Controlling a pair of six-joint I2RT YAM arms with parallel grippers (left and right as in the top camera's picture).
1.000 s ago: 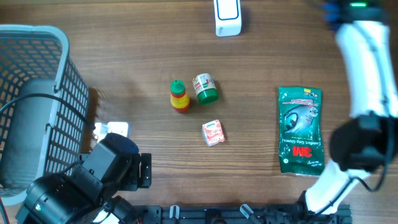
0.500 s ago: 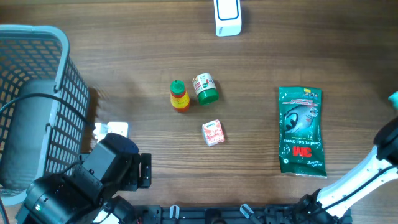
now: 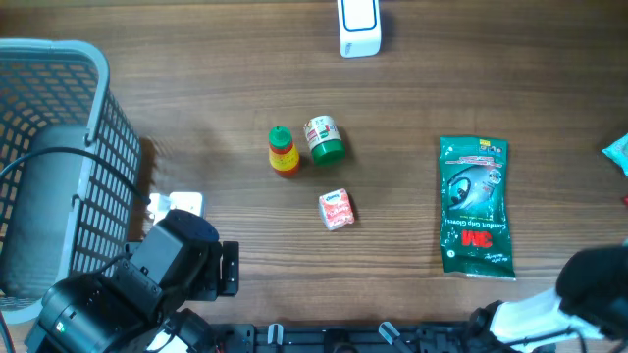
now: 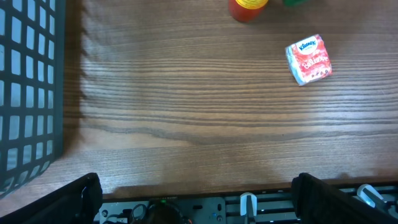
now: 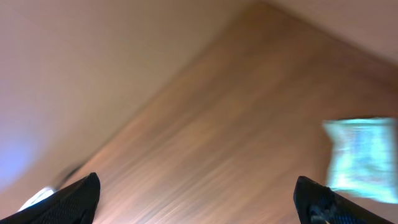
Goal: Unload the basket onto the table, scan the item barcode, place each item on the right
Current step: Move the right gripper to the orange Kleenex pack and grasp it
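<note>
Right gripper [image 5: 196, 180] stands wide open and empty, blurred teal packet [image 5: 357, 158] to its right, apparently set aside; left gripper [image 4: 196, 180] likewise open, tissue pack [image 4: 308, 59] ahead-right, seemingly awaiting scanning.

Basket [image 3: 98, 88] walling 9 o'clock, bottle [image 3: 283, 151] and jar [image 3: 324, 139] just beside each other at centre, pack [image 3: 337, 210] near at their 6, pouch [image 3: 476, 204] at 3 o'clock, scanner [image 3: 359, 27] at 12, bare worktop [image 3: 392, 108] lanes between these

Mock shop checkout on a wooden tabletop [image 3: 196, 88]
A grey shopping basket [image 3: 98, 108], a 3M packet [image 3: 476, 206], a tissue pack [image 3: 337, 210], a white scanner-like box [image 3: 359, 27].
</note>
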